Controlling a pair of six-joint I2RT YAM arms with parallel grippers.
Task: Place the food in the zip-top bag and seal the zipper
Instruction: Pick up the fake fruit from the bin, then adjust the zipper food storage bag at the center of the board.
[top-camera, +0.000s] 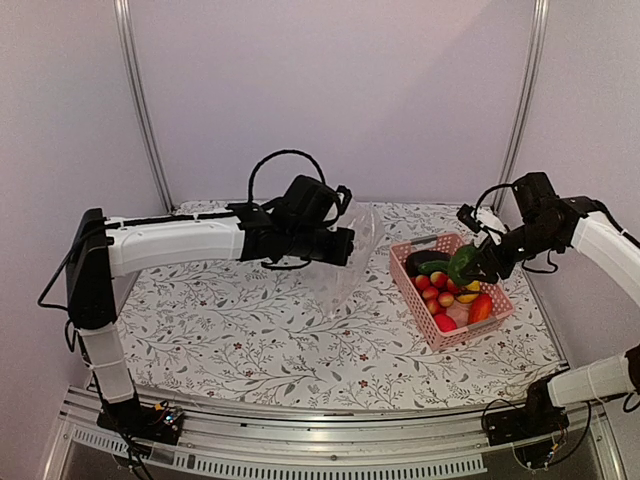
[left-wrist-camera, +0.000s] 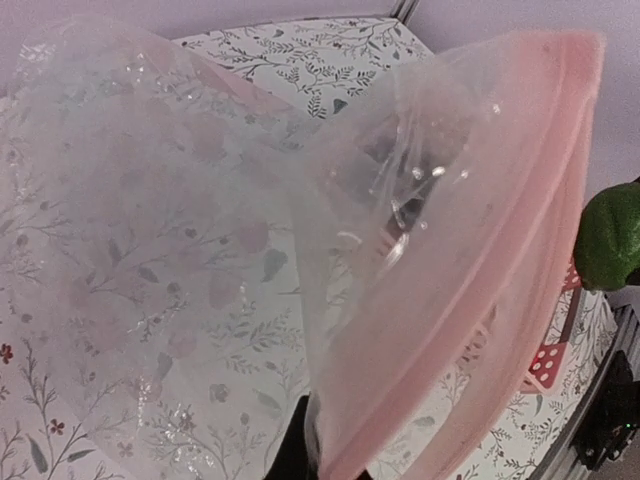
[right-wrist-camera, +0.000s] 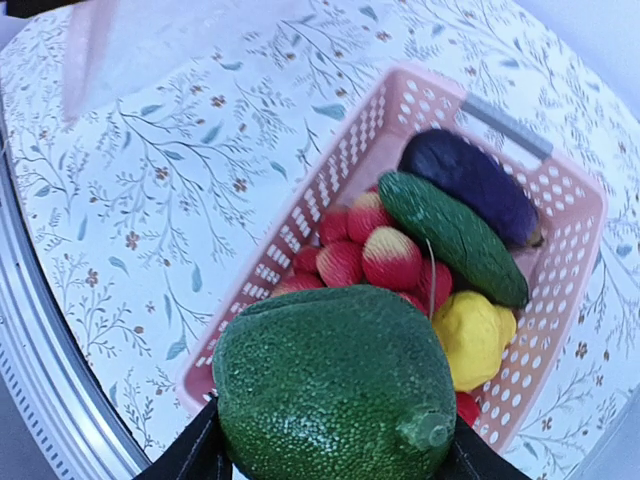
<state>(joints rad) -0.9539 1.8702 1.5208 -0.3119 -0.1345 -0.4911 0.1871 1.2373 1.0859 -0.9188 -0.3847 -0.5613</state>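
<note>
Right pincer (top-camera: 470, 268) clenched on dark green pebbled toy fruit (right-wrist-camera: 330, 380); left pincer (top-camera: 345, 245) pinches clear floppy bag (top-camera: 358, 272) aloft. You've apparently bagged nothing; sealing remains.

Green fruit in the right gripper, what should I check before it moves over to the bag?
1. Green fruit gripped firmly by the right gripper and lifted above the pink basket: ok.
2. Zip-top bag held up in the air by the left gripper: ok.
3. Bag mouth open wide enough and facing the fruit: cannot tell.
4. Straight path from basket to bag unobstructed: ok.
5. All other food out of the basket: not ok, several pieces lie in it.
</note>
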